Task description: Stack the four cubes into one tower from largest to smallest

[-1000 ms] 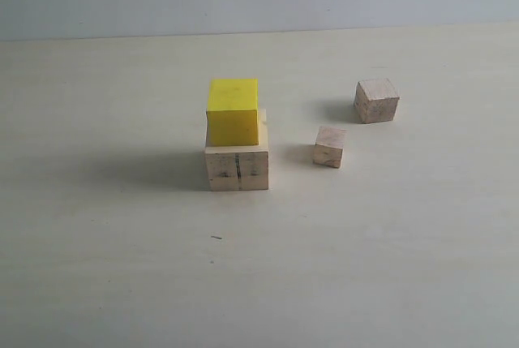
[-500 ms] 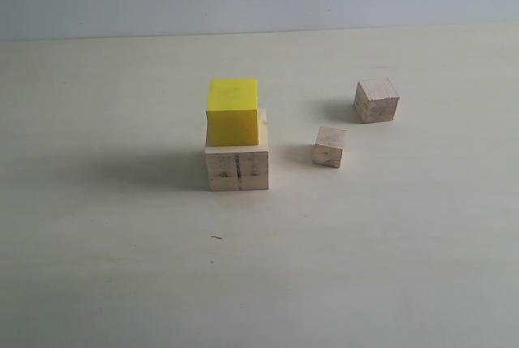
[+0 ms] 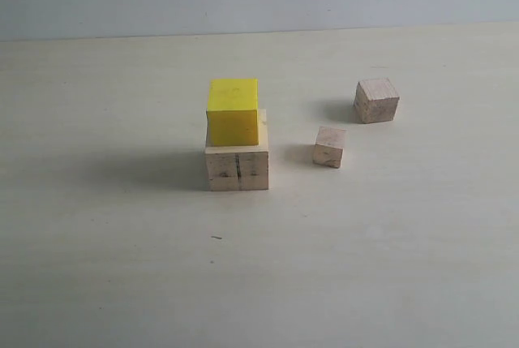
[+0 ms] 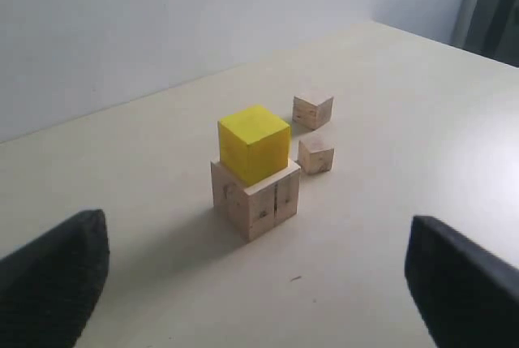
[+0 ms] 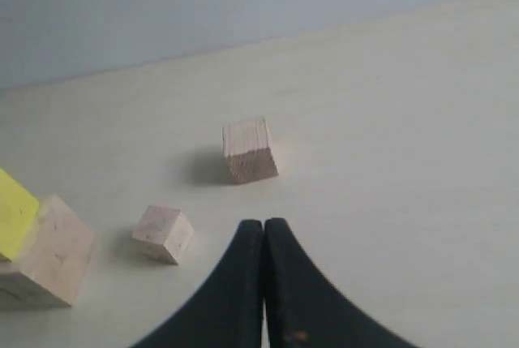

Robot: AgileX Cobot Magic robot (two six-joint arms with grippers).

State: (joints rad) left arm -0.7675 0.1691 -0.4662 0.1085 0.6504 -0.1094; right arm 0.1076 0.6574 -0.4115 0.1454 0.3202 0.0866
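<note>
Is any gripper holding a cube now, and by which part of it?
Nothing is held. The left gripper is open and empty; the right gripper is shut on nothing.

Open tabletop lies on every side of the yellow cube sitting on the large cube, whose left flank, front and top stand free to approach. To the right the small cube stands near, with a passable gap between. The medium cube sits farther back and right, apart from the small one. Both loose cubes are clear from above.
</note>
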